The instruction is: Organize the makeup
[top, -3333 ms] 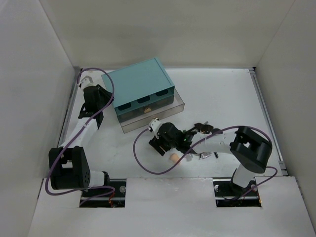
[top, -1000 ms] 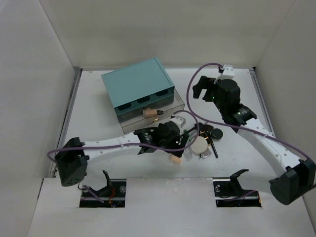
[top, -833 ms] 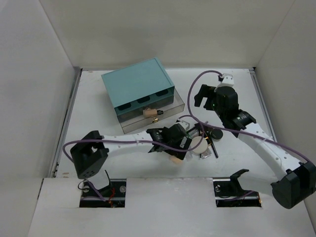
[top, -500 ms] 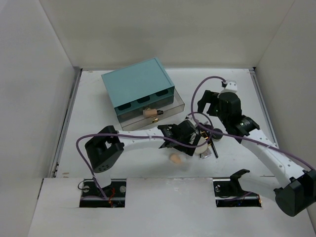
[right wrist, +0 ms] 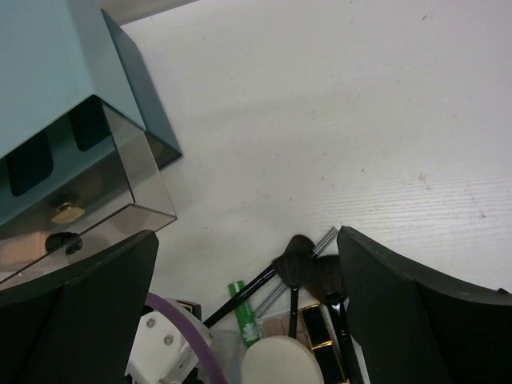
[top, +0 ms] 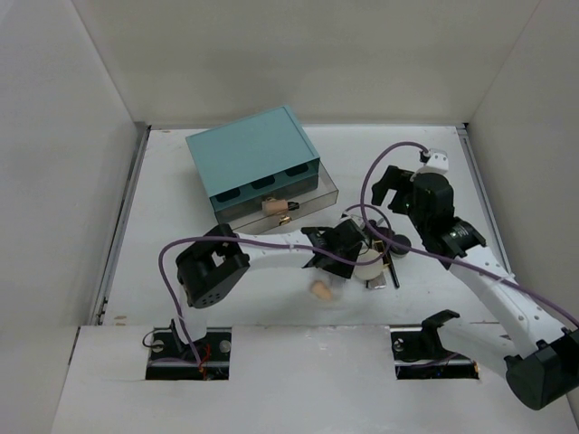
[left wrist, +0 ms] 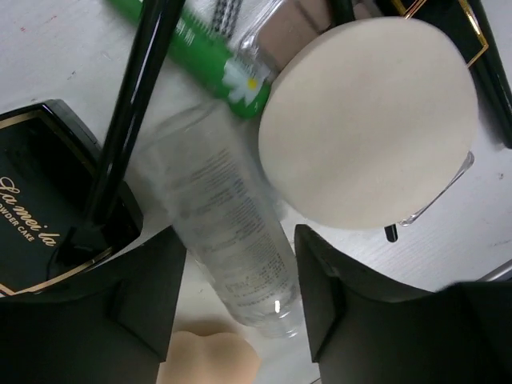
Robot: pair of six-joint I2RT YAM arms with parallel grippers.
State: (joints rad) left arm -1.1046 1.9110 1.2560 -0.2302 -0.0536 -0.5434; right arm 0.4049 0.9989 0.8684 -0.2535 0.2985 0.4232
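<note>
Round puff (left wrist: pixel 368 120) plain cream. Bottle (left wrist: pixel 228 232) clear, fine grey print. Tube (left wrist: pixel 192 44) green with a white daisy, yellow centre. Square compact (left wrist: pixel 40 208) black, gold trim and script. Sponge (left wrist: pixel 212 364) peach. Brush handle (left wrist: pixel 128 120) glossy black, the strip (left wrist: pixel 226 18) beside it black-and-white houndstooth. Drawer box (top: pixel 249 154) teal, its drawer (right wrist: pixel 132 172) smoky clear. Table (right wrist: pixel 320 120) white, cable (right wrist: pixel 160 298) purple.

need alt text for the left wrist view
The left tool, open, straddles a clear bottle lying on the white table. A cream round puff sits upper right, a black square compact with a thin black handle across it on the left, and a peach sponge at the bottom edge.
</note>
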